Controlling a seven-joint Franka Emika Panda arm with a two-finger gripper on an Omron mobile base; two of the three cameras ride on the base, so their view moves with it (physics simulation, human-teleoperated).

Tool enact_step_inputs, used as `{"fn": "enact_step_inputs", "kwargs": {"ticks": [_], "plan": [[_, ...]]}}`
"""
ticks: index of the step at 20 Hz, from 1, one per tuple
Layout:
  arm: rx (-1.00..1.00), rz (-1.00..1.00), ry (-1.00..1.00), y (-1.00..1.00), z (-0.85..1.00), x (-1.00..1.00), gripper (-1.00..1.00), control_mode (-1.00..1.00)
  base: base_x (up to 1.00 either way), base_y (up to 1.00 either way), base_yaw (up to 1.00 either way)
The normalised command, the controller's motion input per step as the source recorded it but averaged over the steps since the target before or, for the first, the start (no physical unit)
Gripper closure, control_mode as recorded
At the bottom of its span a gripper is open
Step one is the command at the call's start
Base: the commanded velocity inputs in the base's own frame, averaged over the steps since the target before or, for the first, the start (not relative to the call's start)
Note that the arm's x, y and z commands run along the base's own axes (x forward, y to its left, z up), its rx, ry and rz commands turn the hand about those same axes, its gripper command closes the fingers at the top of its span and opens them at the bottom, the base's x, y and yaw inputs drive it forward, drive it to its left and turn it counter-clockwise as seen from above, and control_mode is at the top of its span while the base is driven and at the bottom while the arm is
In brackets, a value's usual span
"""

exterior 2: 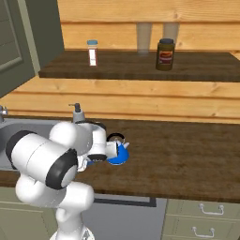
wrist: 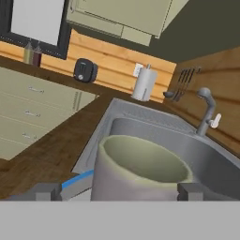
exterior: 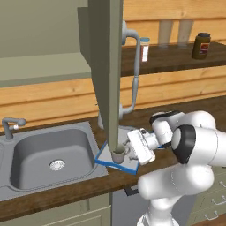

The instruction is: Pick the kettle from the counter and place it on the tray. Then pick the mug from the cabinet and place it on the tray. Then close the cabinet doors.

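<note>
Open cabinet door [exterior: 108, 75] hides the mug's [exterior: 117, 155] top.

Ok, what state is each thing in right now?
Mug: upright on the tray, between the open fingers.
Kettle: on the tray.
Tray: on the counter beside the sink.
Cabinet door: open.
Gripper: open, around the mug.
Sink: empty.

The jar [exterior 2: 164, 55] label is too blurred to read.
</note>
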Motion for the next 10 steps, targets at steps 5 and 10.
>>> {"fn": "enact_step_inputs", "kwargs": {"ticks": [5, 10], "plan": [[0.0, -0.07, -0.02, -0.06, 0.13, 0.0, -1.0, -1.0, 0.0, 0.0, 0.0], [0.0, -0.11, -0.03, -0.1, 0.23, 0.0, -1.0, -1.0, 0.0, 0.0, 0.0]]}}
